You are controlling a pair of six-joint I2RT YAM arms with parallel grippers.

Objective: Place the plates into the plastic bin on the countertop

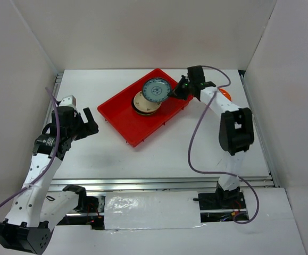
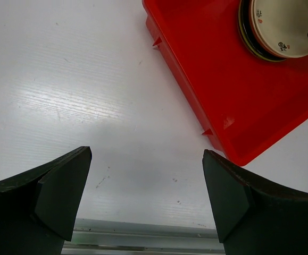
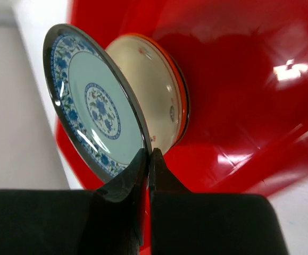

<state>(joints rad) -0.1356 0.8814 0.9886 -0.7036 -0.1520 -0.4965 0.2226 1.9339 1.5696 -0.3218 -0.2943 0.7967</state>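
The red plastic bin [image 1: 127, 119] lies at the back middle of the white countertop [image 1: 159, 154]. Inside it rests a stack of plates, a beige one [image 1: 146, 103] on top. My right gripper [image 1: 179, 91] is shut on the rim of a blue-white patterned plate [image 1: 157, 89], held above the bin over that stack. In the right wrist view the patterned plate [image 3: 90, 117] stands on edge, pinched between the fingertips [image 3: 138, 164], with the beige plate [image 3: 154, 95] behind it. An orange plate [image 1: 225, 93] peeks out behind the right arm. My left gripper [image 1: 87, 125] hangs open left of the bin, nothing between its fingers.
White walls enclose the countertop on three sides. A metal rail [image 1: 159, 183] runs along the near edge. In the left wrist view the bin's near corner [image 2: 223, 138] lies to the upper right of the open left gripper [image 2: 147, 186].
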